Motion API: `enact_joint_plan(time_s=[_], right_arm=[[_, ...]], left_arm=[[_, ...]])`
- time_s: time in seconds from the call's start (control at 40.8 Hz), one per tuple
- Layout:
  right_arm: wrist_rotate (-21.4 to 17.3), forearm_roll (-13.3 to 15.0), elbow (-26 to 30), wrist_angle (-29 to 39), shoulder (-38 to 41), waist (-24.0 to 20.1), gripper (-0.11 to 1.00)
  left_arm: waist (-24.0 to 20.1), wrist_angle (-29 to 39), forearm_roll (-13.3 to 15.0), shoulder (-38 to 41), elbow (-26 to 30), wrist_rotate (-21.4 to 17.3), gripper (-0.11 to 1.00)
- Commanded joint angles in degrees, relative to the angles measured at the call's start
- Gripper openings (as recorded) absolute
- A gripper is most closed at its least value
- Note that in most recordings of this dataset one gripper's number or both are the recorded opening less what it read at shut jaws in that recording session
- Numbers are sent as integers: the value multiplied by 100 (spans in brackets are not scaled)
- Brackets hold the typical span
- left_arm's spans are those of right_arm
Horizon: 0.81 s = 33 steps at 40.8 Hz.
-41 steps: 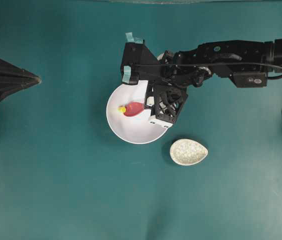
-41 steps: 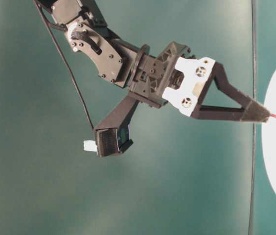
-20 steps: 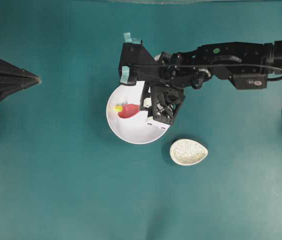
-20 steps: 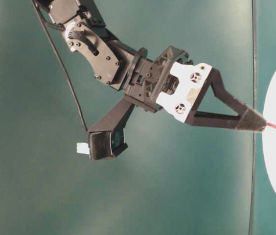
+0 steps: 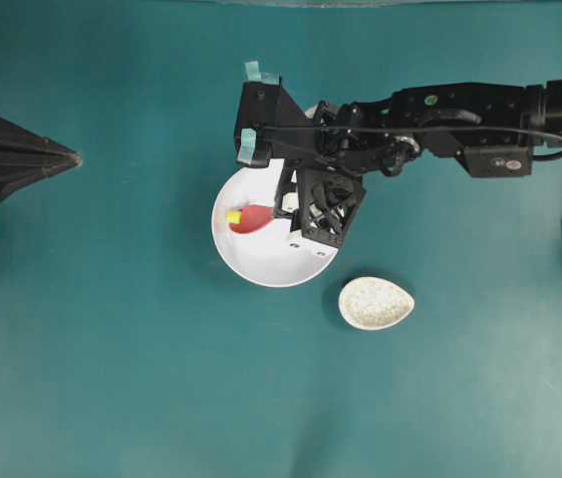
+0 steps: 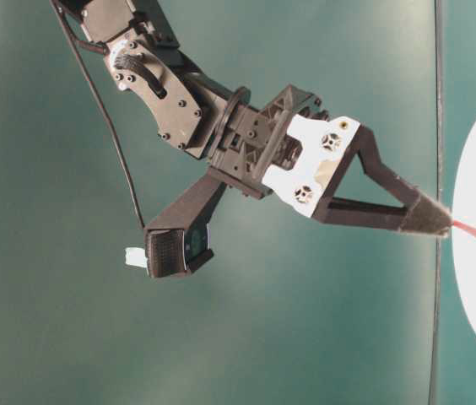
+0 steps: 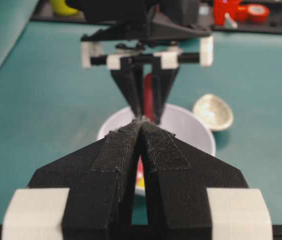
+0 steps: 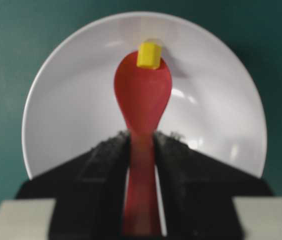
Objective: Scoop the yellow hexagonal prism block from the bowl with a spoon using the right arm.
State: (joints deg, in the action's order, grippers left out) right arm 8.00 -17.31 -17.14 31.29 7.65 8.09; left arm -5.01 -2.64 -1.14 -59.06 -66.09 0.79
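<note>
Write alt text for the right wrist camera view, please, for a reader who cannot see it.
The right gripper holds the red spoon by its handle over the white bowl. The small yellow block sits at the tip of the scoop, near the bowl's far wall. Teal table surrounds the bowl.

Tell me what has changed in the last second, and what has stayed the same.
The right gripper, still shut on the spoon, pushed it toward the bowl's left wall. The yellow block moved left with the spoon's tip and now sits at its front edge, not fully in the scoop. Nothing was taken or let go. The bowl, the beige spoon rest and the shut left gripper stayed in place.
</note>
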Motion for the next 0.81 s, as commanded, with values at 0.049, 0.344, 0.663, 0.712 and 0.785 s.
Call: enact_joint_plan(time_s=[0.049, 0.344, 0.663, 0.712, 0.785], right_arm=[[9, 0, 141, -70, -176, -9, 25], [0, 0, 97, -70, -308, -9, 25], [-18, 0, -123, -105, -562, -9, 25], [-18, 0, -193, -176, -624, -9, 25], [-18, 0, -281, -316, -703, -9, 25]], left_arm=[[-9, -44, -9, 26, 167, 9, 3], [-9, -26, -9, 26, 167, 9, 3], [-9, -18, -9, 26, 167, 9, 3], [-9, -18, -9, 26, 167, 9, 3], [-18, -18, -9, 26, 167, 9, 3]])
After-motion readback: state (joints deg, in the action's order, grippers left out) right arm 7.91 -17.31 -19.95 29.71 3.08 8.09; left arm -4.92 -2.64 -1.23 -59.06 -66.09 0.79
